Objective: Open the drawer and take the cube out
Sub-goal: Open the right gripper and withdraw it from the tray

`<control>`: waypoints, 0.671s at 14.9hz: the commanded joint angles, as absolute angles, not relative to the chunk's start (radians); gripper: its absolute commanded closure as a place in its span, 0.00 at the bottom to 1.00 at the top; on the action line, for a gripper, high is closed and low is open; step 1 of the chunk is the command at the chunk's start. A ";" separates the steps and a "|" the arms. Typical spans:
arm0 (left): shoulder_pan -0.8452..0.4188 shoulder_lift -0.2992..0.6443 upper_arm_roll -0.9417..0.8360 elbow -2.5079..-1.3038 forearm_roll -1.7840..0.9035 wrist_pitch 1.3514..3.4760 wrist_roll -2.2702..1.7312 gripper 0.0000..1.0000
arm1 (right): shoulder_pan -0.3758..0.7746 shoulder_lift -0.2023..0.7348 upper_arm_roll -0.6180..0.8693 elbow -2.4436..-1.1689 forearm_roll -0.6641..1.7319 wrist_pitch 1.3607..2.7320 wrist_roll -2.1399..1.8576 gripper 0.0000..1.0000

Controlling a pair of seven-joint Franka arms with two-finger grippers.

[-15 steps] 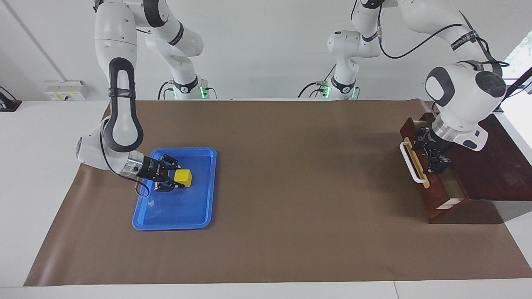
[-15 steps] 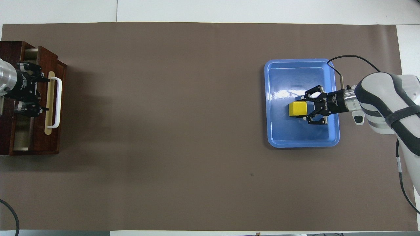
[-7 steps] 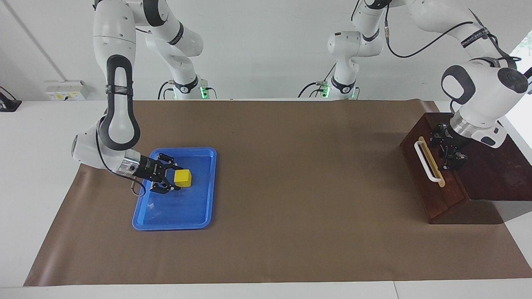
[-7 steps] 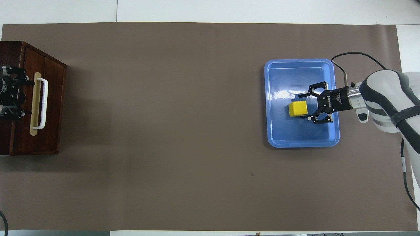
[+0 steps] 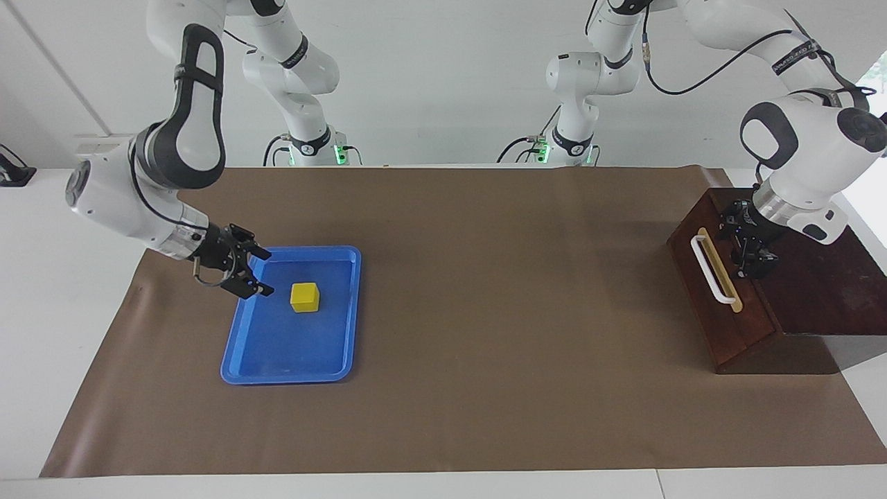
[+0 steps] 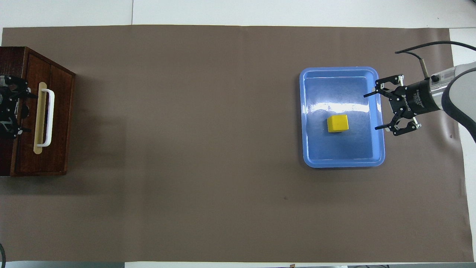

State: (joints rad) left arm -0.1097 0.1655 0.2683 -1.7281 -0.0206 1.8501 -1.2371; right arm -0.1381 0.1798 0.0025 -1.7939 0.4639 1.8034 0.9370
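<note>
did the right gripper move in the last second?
Yes. The right gripper was around the cube in the blue tray; it has pulled back, open, to the tray's rim toward the right arm's end. The cube stayed put.

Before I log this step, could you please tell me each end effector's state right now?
Right end effector: open, empty, over the blue tray's edge.
Left end effector: over the drawer, open, empty.

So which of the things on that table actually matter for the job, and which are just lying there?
Part of the job:
- drawer, shut, at the left arm's end
- yellow cube, lying in the blue tray
- right gripper, open over the tray's edge
- left gripper, over the cabinet top

Just there:
- blue tray
- brown table cover
</note>
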 commanded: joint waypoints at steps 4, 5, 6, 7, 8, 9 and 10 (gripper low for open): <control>-0.210 0.052 0.249 -1.695 -0.008 1.700 -1.062 0.00 | -0.135 0.103 0.012 -1.648 0.237 1.635 0.711 0.00; -0.234 0.034 0.250 -1.694 -0.008 1.675 -0.999 0.00 | -0.124 0.077 0.012 -1.647 0.212 1.623 0.642 0.00; -0.259 0.019 0.250 -1.694 -0.008 1.654 -0.933 0.00 | -0.115 0.046 0.012 -1.647 0.189 1.608 0.582 0.00; -0.270 -0.001 0.250 -1.697 -0.008 1.631 -0.860 0.00 | -0.107 0.017 0.012 -1.647 0.167 1.597 0.543 0.00; -0.270 -0.017 0.249 -1.700 -0.014 1.608 -0.774 0.00 | -0.088 -0.010 0.012 -1.647 0.134 1.585 0.505 0.00; -0.270 -0.023 0.245 -1.701 -0.015 1.589 -0.694 0.00 | -0.077 -0.037 0.012 -1.647 0.105 1.575 0.456 0.00; -0.255 -0.025 0.230 -1.704 -0.017 1.580 -0.614 0.00 | -0.069 -0.052 0.015 -1.649 0.095 1.563 0.384 0.00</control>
State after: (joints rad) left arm -0.2640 0.0013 0.2352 -1.6855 -0.0207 1.6124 -0.7664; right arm -0.0842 -0.0010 0.0091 -1.6377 0.1390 1.5866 0.4967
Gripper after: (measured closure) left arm 0.000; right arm 0.000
